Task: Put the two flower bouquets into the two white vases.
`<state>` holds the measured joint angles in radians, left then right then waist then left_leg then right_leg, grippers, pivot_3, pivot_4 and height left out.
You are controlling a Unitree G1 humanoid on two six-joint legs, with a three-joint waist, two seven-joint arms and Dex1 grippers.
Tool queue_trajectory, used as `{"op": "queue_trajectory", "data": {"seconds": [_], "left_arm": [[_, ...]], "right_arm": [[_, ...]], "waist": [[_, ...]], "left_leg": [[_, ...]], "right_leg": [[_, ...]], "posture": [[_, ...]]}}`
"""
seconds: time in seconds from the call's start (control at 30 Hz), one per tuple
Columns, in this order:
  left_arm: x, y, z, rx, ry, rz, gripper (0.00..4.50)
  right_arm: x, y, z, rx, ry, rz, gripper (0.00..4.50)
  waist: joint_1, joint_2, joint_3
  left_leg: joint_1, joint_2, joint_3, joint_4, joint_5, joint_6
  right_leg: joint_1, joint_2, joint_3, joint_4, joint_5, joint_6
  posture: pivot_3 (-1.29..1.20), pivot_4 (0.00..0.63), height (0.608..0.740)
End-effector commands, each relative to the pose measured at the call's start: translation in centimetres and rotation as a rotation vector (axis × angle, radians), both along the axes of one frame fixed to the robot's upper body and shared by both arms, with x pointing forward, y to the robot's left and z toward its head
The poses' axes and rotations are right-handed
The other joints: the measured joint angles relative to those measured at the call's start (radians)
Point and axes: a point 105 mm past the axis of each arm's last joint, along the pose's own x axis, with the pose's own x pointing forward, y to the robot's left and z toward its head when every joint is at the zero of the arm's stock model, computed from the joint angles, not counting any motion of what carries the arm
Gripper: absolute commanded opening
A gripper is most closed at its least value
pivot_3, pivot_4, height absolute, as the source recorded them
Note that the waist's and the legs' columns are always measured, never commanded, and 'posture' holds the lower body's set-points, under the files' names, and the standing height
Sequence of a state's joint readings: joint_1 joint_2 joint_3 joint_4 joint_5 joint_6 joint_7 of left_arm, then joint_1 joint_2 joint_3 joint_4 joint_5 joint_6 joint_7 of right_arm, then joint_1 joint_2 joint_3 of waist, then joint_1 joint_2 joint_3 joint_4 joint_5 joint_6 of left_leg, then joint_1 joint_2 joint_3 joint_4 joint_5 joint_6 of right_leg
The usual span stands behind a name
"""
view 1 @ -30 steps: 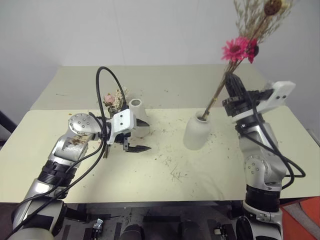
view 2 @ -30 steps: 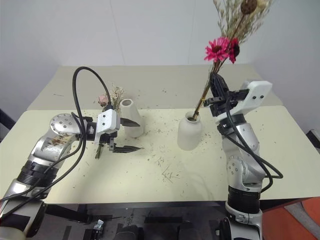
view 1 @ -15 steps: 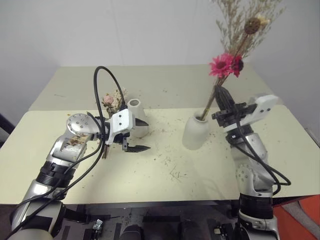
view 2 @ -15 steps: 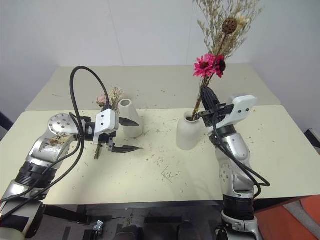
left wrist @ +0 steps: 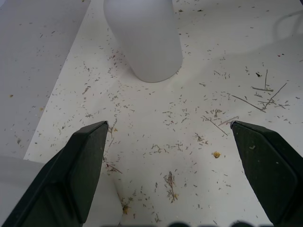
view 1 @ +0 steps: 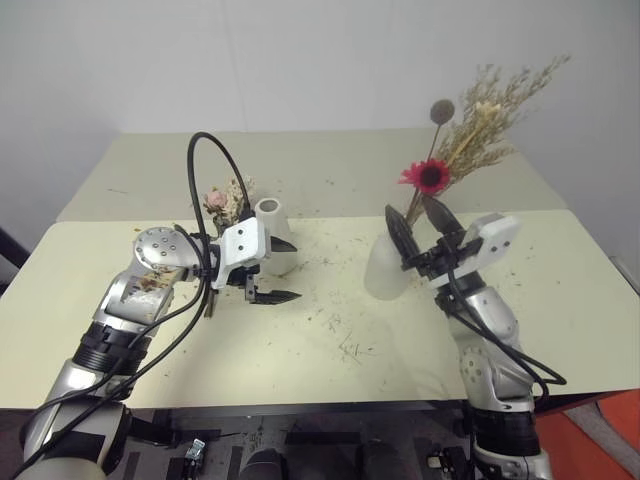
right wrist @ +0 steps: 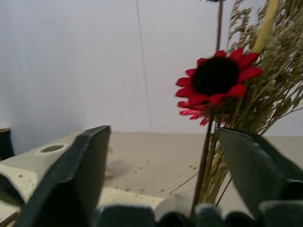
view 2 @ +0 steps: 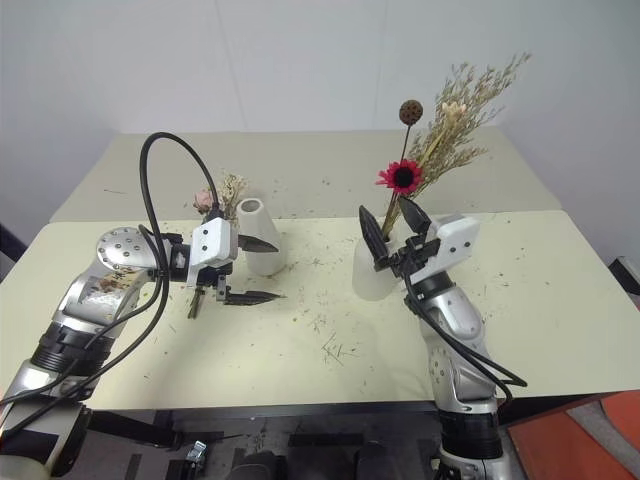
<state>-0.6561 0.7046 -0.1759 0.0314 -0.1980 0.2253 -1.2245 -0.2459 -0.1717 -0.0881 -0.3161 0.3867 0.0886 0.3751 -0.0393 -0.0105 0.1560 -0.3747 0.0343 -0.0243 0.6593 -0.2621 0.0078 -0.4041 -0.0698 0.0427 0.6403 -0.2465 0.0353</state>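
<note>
Right eye view: red daisy bouquet leans in the rounded white vase; both pincers spread.

Both vases were matte white. One bouquet showed a red daisy, brown ball and tan grasses; the other pale pink and cream. The table was pale yellow-cream, flecked brown.

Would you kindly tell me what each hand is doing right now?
Left hand: open, holding nothing, beside the slim vase.
Right hand: open, holding nothing, around the daisy bouquet standing in the rounded vase.
</note>
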Motion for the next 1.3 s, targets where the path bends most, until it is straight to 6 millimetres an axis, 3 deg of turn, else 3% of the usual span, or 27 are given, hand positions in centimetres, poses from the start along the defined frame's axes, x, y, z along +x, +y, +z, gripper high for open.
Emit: {"op": "queue_trajectory", "data": {"seconds": [0.03,0.27,0.4,0.5,0.63,0.7,0.83,1.0,1.17,1.27,1.3], "left_arm": [[-0.1,0.2,1.2,-0.025,-0.045,0.004,4.5],[-0.1,1.6,2.0,-0.136,-0.035,0.114,4.5],[0.9,3.9,2.4,-0.154,-0.079,0.333,4.5],[2.2,5.5,3.1,-0.138,-0.044,0.57,4.5],[3.5,6.4,4.9,-0.182,0.026,0.766,4.5],[4.1,6.8,4.6,-0.156,0.077,0.843,4.5],[6.1,8.6,1.8,-0.051,0.171,1.082,4.5],[7.2,9.2,-0.4,-0.068,0.33,1.198,4.5],[8.7,10.7,-1.4,-0.049,0.349,1.294,4.5],[9.3,10.5,-1.8,-0.088,0.392,1.291,4.5],[9.5,10.5,-2.0,-0.095,0.408,1.291,4.32]], "right_arm": [[-2.6,0.3,0.8,-0.025,-0.064,0.074,4.49],[-5.6,-0.9,-0.6,-0.16,-0.016,0.1,4.49],[-6.7,-1.4,0.2,-0.229,0.024,0.173,4.49],[-6.3,-1.5,0.1,-0.305,0.16,0.215,4.49],[-4.9,-1.3,-1.2,-0.591,0.403,0.214,4.49],[-5.0,-0.9,-0.3,-0.603,0.413,0.244,4.49],[-4.4,0.2,1.9,-0.568,0.58,0.38,4.49],[-4.1,1.4,3.3,-0.58,0.609,0.4,4.49],[-4.4,1.9,3.5,-0.587,0.607,0.396,4.49],[-4.6,1.8,3.2,-0.592,0.612,0.384,4.49],[-4.6,1.7,3.2,-0.591,0.613,0.378,4.5]], "waist": [[0.003,0.0,0.0],[-0.002,0.0,0.0],[-0.003,0.0,0.0],[0.0,-0.002,0.001],[0.002,-0.005,0.003],[0.004,-0.006,0.003],[-0.001,-0.006,0.003],[0.005,-0.007,0.003],[0.02,-0.007,0.003],[0.025,-0.007,0.003],[0.025,-0.007,0.003]], "left_leg": [[0.0,0.0,0.0,0.0,0.0,0.0],[0.001,0.0,0.0,0.0,0.0,0.0],[0.004,0.0,0.0,0.0,0.0,0.0],[0.005,0.0,0.0,0.0,0.0,0.0],[0.006,-0.001,-0.001,0.001,0.001,-0.001],[0.006,0.0,-0.003,0.001,0.001,-0.002],[0.006,-0.001,-0.002,-0.001,0.001,-0.001],[0.001,0.0,-0.004,-0.001,0.0,0.0],[-0.004,-0.001,-0.004,0.0,0.0,0.0],[-0.005,-0.002,-0.003,0.0,0.0,0.0],[-0.005,-0.002,-0.003,0.0,0.0,0.0]], "right_leg": [[0.0,0.0,0.0,0.0,0.0,0.0],[0.001,0.0,0.001,0.0,0.0,0.0],[0.001,0.001,0.002,-0.001,-0.001,0.0],[0.003,0.0,0.001,0.0,-0.001,0.0],[0.004,0.0,0.001,0.001,-0.001,0.0],[0.004,0.002,0.0,0.0,-0.001,0.0],[0.003,0.001,0.002,-0.001,-0.002,-0.001],[0.0,0.002,0.0,0.0,-0.002,-0.001],[-0.002,0.0,-0.002,-0.001,-0.002,-0.001],[-0.002,-0.002,-0.002,-0.001,-0.002,-0.001],[-0.002,-0.002,-0.002,-0.001,-0.001,-0.001]], "posture": [[0.0,0.15,0.74],[0.0,0.15,0.74],[0.0,0.15,0.74],[0.0,0.15,0.74],[0.0,0.15,0.74],[0.0,0.15,0.74],[0.0,0.15,0.74],[0.0,0.15,0.74],[0.0,0.15,0.74],[0.0,0.15,0.74],[0.0,0.15,0.74]]}}
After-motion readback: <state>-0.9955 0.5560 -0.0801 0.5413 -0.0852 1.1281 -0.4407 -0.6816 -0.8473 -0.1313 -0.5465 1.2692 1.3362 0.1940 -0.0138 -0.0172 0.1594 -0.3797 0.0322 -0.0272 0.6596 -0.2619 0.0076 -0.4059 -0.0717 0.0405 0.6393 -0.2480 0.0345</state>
